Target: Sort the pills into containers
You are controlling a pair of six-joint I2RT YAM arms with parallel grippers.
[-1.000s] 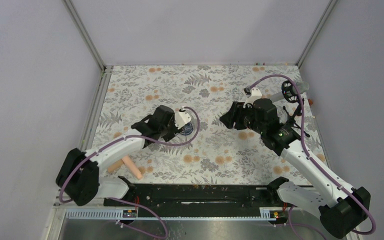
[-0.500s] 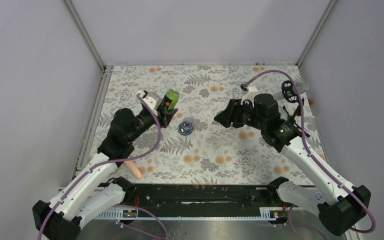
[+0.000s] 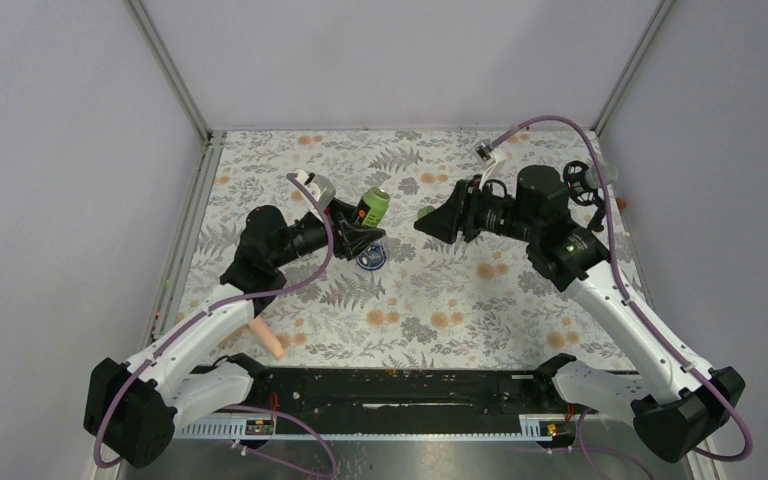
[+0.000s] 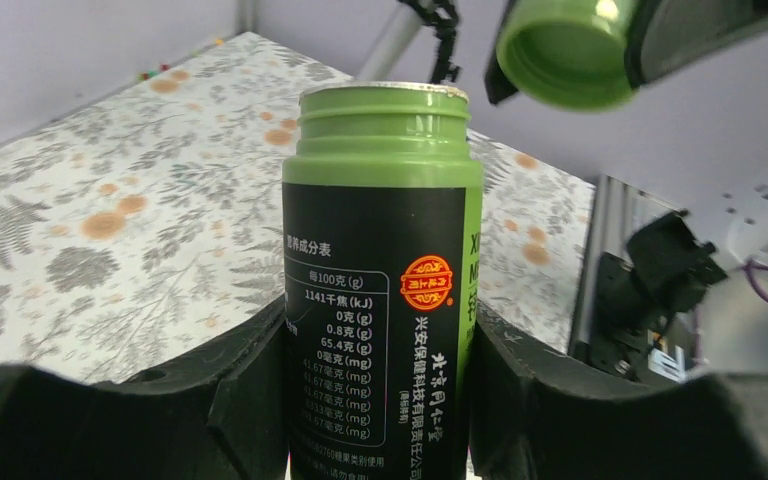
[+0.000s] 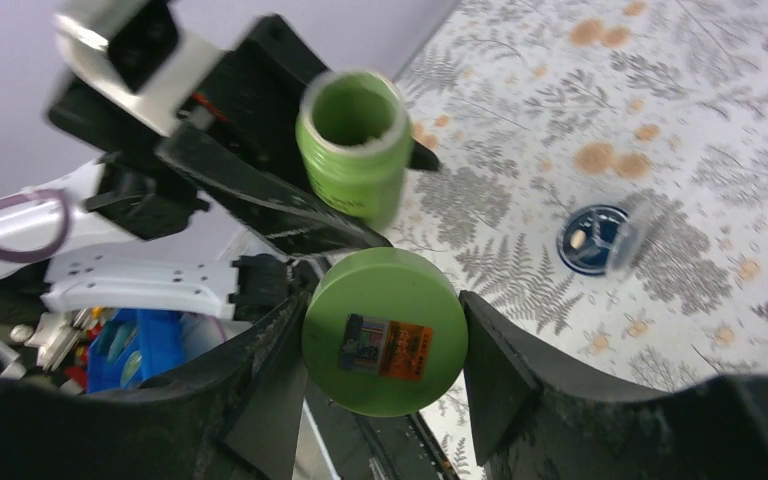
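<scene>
The left gripper [image 4: 380, 400] is clenched on the green bottle [image 4: 380, 250], its two dark jaws pressing the labelled body from either side, low down and well below the threaded neck. The right gripper [image 5: 384, 385] is likewise clamped, on the matching green cap [image 4: 565, 50], pinched across its rim with the stickered top facing that wrist camera.

The bottle looks like rigid, light plastic with a glossy label, so I judge it will slip rather than crush if the squeeze eases. The mid-body hold it has now is the sensible one, since it leaves the open mouth and threads free. With the mouth uncovered, a tilt could spill whatever is inside, and the contents are not visible. The cap is small, stiff and shallow; an edge grip like this one suits it, though it offers little surface.

Seen from above, the bottle sits at about eleven o'clock from the middle of the table [image 3: 520, 320], apparently held clear of the surface. The cap hangs close by at three o'clock from it, not touching, hollow side turned toward the bottle. The blue jar [image 3: 370, 257] rests on the table at six o'clock from the bottle, just beside the left jaws, lidless, with something pale inside that is too blurred to name. A peach rod [image 3: 268, 338] lies at seven o'clock, well apart.
</scene>
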